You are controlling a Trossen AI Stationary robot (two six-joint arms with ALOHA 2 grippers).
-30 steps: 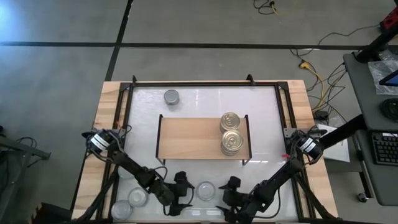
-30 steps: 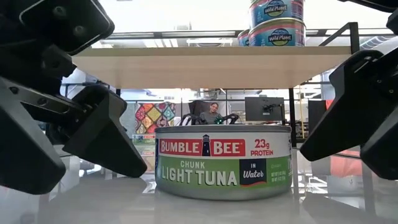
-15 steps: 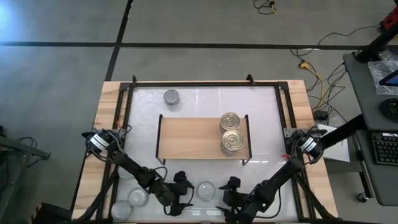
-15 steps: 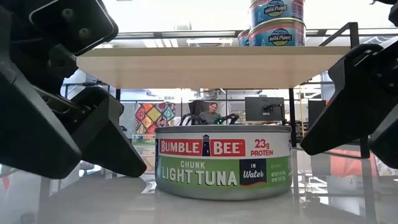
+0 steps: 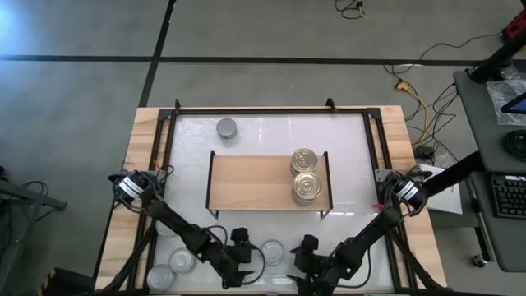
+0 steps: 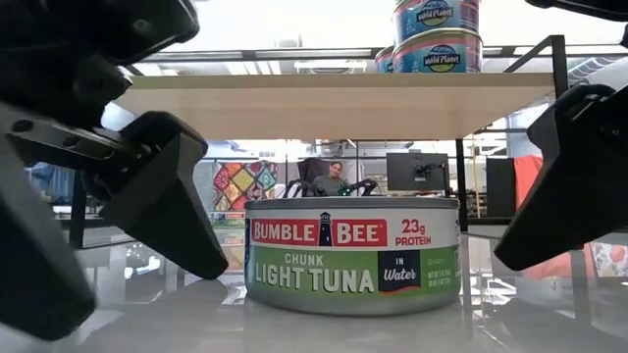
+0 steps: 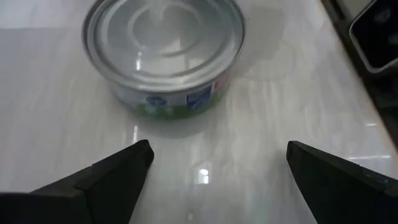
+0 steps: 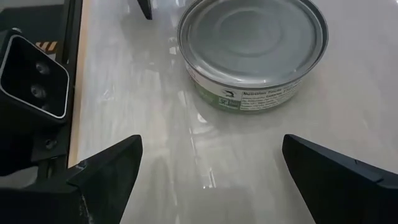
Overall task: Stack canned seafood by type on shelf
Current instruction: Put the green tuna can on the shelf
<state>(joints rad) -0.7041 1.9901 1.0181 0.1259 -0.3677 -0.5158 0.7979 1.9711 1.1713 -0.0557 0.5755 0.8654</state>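
A silver-topped tuna can — red-and-green label — sits on the white tabletop at the near edge, between the left gripper and right gripper; both have fingers spread, holding nothing. Two silver-topped cans stand on the shelf; three more silver cans lie off it — one beyond the shelf, two near the left arm.
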